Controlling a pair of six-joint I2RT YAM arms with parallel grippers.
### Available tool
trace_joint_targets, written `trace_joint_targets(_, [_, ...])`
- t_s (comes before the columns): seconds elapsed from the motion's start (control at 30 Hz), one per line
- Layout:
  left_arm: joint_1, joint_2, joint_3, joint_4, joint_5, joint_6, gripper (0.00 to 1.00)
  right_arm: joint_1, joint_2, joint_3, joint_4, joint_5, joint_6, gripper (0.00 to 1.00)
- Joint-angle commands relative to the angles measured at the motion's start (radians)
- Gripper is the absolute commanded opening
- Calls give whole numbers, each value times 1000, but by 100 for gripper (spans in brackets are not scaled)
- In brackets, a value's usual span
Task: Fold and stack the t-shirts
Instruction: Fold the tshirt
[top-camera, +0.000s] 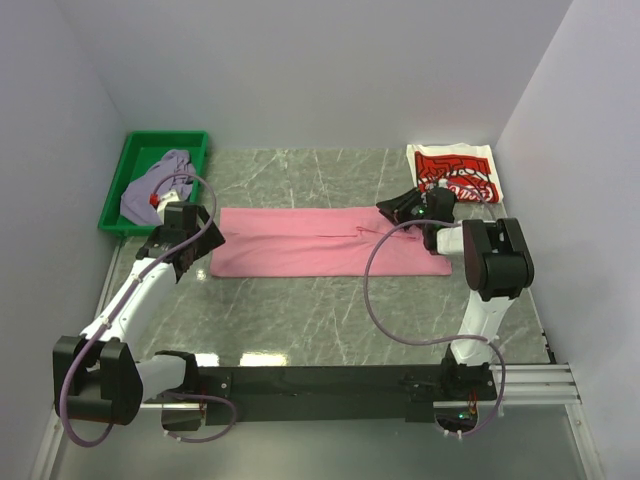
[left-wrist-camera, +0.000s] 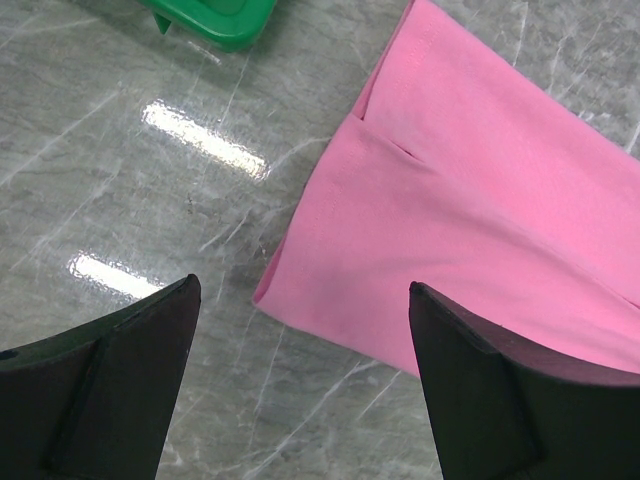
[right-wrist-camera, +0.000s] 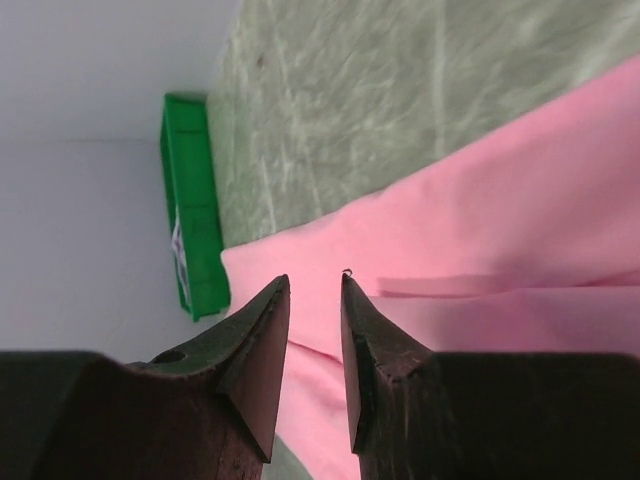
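A pink t-shirt lies flat across the middle of the grey marbled desk, folded into a long band that runs from left to right, with a small crease near its centre. The left pincer hangs over the left end of that band. In the left wrist view its two dark fingers are spread wide with nothing between them, and the near corner of the pink cloth shows in the gap below, lying on the bare desk. The right pincer is over the right part of the band, towards its far edge. In the right wrist view its fingers are drawn close, with only a narrow slit left at the tips. They pinch nothing, and the pink cloth can be seen through the slit, with a fold line running across it. A white t-shirt with a red print lies folded in the far right corner of the desk, just beyond the right pincer and apart from the pink one. A green tray stands at the far left corner, and a lavender-grey t-shirt lies bunched up inside it.
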Motion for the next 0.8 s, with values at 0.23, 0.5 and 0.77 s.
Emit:
trace_joint_targets(0.23, [-2,6,10,30,7,19,91,52,118,-14,207,4,116,34])
trace_joint_targets(0.5, [-2,2,11,33,13,19,91,66,109,39,94,-2,35,34])
trace_joint_targets(0.77, [-2,-29,11,36,15,17,91,179,-81,186,-327,105,-271,46])
